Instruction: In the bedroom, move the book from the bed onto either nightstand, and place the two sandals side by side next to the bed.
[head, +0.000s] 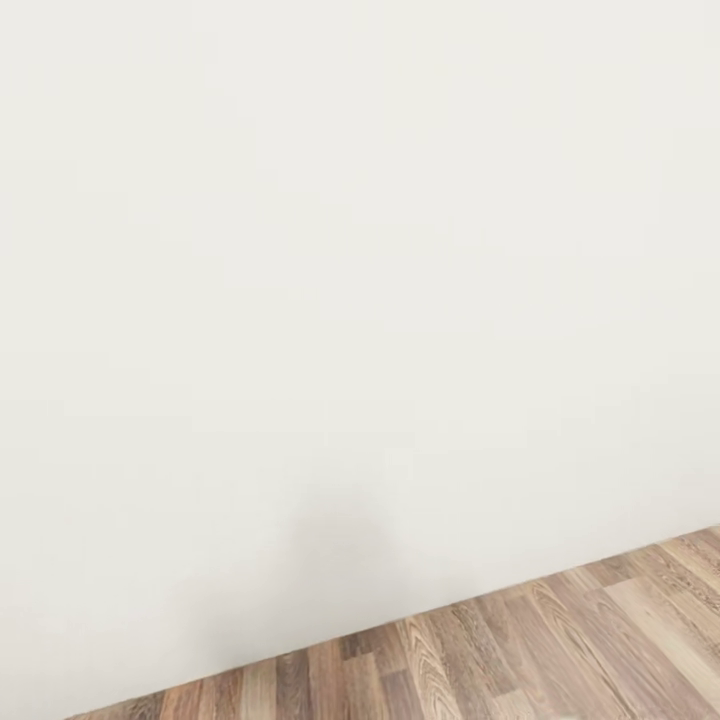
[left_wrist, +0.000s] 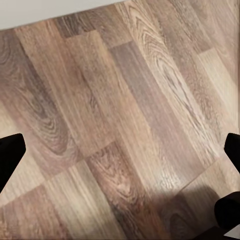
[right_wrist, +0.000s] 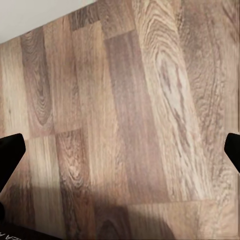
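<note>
Spread fingers (left_wrist: 11, 150) over floor (left_wrist: 120, 125), wall (head: 350, 250) ahead

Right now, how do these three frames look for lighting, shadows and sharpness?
Head view: flat, even light on the white wall, a faint grey shadow low at its base. Left wrist view: wood floor grain soft, dark shadow near one corner. Right wrist view: a shadow band along one edge, no glare.

White wall (head: 340, 250) meets wood-plank floor (head: 560, 650).

Blank white wall (head: 340, 250) close ahead — bare plank floor (head: 560, 640) beneath both hands.
</note>
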